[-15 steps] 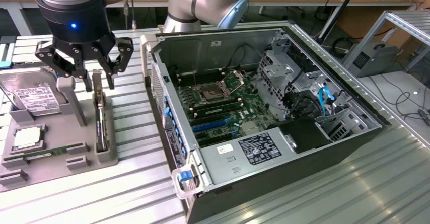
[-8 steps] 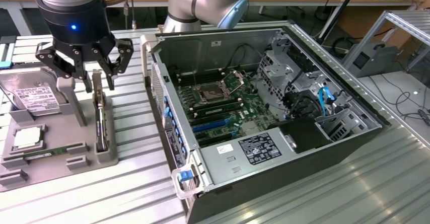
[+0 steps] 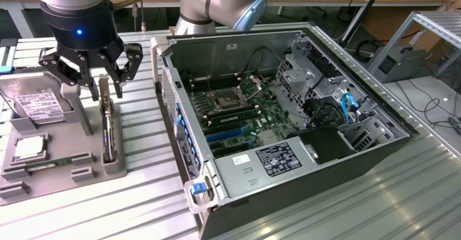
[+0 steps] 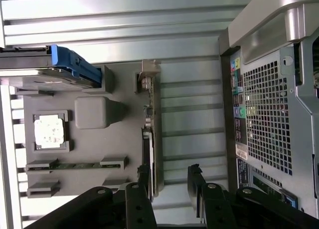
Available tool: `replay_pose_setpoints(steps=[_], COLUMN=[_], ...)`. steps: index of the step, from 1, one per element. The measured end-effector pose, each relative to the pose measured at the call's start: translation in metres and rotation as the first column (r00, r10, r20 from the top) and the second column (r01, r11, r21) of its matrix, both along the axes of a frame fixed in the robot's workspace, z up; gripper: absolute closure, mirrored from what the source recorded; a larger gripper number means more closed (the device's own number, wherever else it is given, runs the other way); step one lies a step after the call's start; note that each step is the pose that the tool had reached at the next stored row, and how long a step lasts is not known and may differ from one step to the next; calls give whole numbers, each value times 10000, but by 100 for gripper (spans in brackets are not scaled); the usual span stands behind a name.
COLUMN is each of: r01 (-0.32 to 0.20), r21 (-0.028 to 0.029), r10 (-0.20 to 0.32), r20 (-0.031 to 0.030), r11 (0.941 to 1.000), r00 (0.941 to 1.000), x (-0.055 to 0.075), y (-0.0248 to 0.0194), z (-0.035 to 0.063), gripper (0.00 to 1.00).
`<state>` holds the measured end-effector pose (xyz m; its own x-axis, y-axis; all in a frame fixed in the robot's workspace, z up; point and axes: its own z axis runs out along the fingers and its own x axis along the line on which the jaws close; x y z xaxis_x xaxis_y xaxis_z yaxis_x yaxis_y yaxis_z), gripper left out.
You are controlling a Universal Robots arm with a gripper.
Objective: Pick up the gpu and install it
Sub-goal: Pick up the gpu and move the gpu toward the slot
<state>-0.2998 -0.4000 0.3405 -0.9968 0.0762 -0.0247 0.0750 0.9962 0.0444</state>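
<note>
Exterior and wrist views of the workstation. The gripper (image 3: 104, 93) hung at ten o'clock in the exterior view, over a grey fixture tray (image 3: 68, 156) on the slatted metal table (image 3: 360, 207). The gpu (image 3: 107, 124) stood on its long edge in a slot along the tray's three-o'clock side, not yet lifted. Its far end reached up between the fingers (image 3: 117, 86). The jaws were apart and straddled that end. In the wrist view one finger (image 4: 144, 181) lay just beside the card (image 4: 151, 129), and whether they touched could not be told. The other finger (image 4: 194, 181) stood clear of it with a visible gap.

On the same tray the hard drive (image 3: 32, 102) rested at nine o'clock from the gripper. The processor chip (image 3: 30, 147) lay at seven o'clock from it, and the memory stick (image 3: 54, 164) lay nearer the tray's six-o'clock end.

The open computer case (image 3: 238, 41) lay on its side at three o'clock from the tray, exposing the motherboard (image 3: 245, 116). The power supply (image 3: 270, 159) sat at the case's six-o'clock end.
</note>
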Motion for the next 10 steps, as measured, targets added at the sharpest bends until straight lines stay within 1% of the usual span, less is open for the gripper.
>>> replay_pose_setpoints(steps=[10], r01=[0], r21=[0], r10=[0], r20=[0], r11=[10000], r00=[10000], x=[-7], y=[-1], z=[-40], gripper=[56])
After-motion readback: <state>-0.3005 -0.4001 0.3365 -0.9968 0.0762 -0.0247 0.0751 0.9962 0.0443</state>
